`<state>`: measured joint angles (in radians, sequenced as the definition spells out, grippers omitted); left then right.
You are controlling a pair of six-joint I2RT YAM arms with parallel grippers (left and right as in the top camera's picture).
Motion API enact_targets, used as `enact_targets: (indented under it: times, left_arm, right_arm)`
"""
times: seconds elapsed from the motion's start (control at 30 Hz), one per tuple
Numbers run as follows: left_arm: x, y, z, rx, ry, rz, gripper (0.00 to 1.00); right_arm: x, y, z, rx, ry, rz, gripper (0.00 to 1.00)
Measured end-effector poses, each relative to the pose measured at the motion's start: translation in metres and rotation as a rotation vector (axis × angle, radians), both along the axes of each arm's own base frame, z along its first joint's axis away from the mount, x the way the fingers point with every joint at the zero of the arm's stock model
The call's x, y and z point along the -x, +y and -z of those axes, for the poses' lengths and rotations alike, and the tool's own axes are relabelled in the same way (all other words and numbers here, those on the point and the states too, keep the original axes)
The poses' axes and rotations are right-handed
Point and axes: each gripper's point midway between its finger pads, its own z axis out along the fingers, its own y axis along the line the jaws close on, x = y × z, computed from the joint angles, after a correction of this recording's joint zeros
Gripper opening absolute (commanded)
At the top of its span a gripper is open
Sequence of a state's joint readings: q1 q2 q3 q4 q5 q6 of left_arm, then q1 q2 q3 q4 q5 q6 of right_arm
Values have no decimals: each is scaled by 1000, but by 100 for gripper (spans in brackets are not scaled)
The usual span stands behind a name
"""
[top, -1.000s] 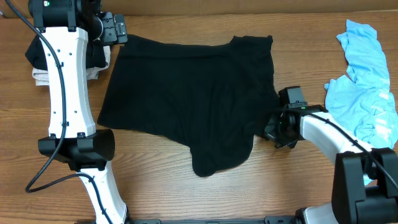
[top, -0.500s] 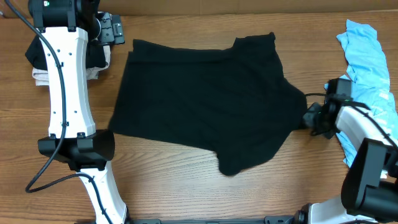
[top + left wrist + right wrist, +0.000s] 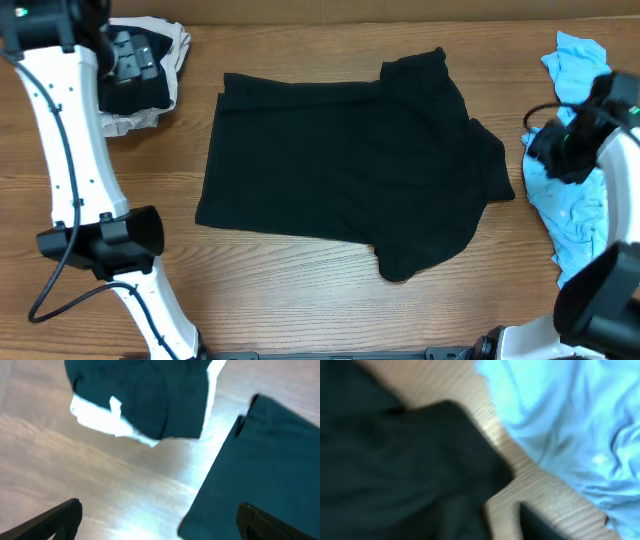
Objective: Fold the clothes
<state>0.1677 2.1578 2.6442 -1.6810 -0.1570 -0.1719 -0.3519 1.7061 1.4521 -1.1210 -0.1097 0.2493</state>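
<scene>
The black T-shirt (image 3: 340, 170) is laid out on the table (image 3: 300, 300). The left gripper (image 3: 160, 512) is held wide open; the right gripper (image 3: 560, 150) is partly open, though whether its fingers are opening, closing or still cannot be made out. One edge should be pinched low and folded over slowly

No text, label or number can be read in any view. The black T-shirt (image 3: 345, 165) shows only plain dark cloth from overhead. The light-blue shirt (image 3: 578, 65) bears a pale patch in the blurred right wrist view (possibly print, but illegible).
</scene>
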Motion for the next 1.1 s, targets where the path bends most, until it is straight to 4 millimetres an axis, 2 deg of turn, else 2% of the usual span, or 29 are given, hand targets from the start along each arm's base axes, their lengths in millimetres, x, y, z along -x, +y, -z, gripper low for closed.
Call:
enact_targets:
  times: [0.07,0.13,0.2,0.27,0.43,0.53,0.63,0.7,0.73,0.77,0.8,0.9,0.93,1.03,1.1]
  left_arm:
    - [3,3,-3,10,-5,-9,100]
    - [6,1,-10,21,-24,-5,100]
    - [10,-3,-21,36,-56,4,100]
    - [16,-11,-38,60,-101,20,100]
    - [41,-39,-81,134,-219,89,100]
    - [60,-51,-78,163,-189,110,100]
    - [80,-58,-56,197,-98,94,100]
    - [92,-58,-31,210,-9,55,100]
    - [102,-56,-1,222,92,2,100]
    - [103,-56,2,223,104,-5,100]
    - [95,-54,18,225,103,-27,100]
    - [91,-54,72,253,160,-94,100]
    - [89,-55,96,268,180,-116,100]
    - [88,-61,146,315,198,-163,99]
    - [89,-64,172,337,197,-188,98]
  right_arm:
    - [-2,9,-34,-20,-51,-41,91]
    - [2,20,-66,-37,-103,-71,93]
    - [12,32,-99,-41,-163,-99,93]
    - [26,43,-120,-47,-197,-119,93]
    - [69,71,-145,-69,-200,-159,93]
    - [90,79,-150,-60,-177,-151,97]
    - [107,83,-157,-22,-194,-122,100]
    - [121,87,-160,-5,-214,-107,100]
    - [129,90,-158,0,-225,-92,100]
    - [130,90,-156,0,-226,-91,100]
    - [128,91,-153,0,-237,-90,100]
    - [122,95,-128,-27,-196,-94,100]
    - [120,95,-117,-39,-169,-93,100]
    - [119,96,-91,-67,-93,-85,100]
    - [118,97,-79,-80,-63,-82,100]
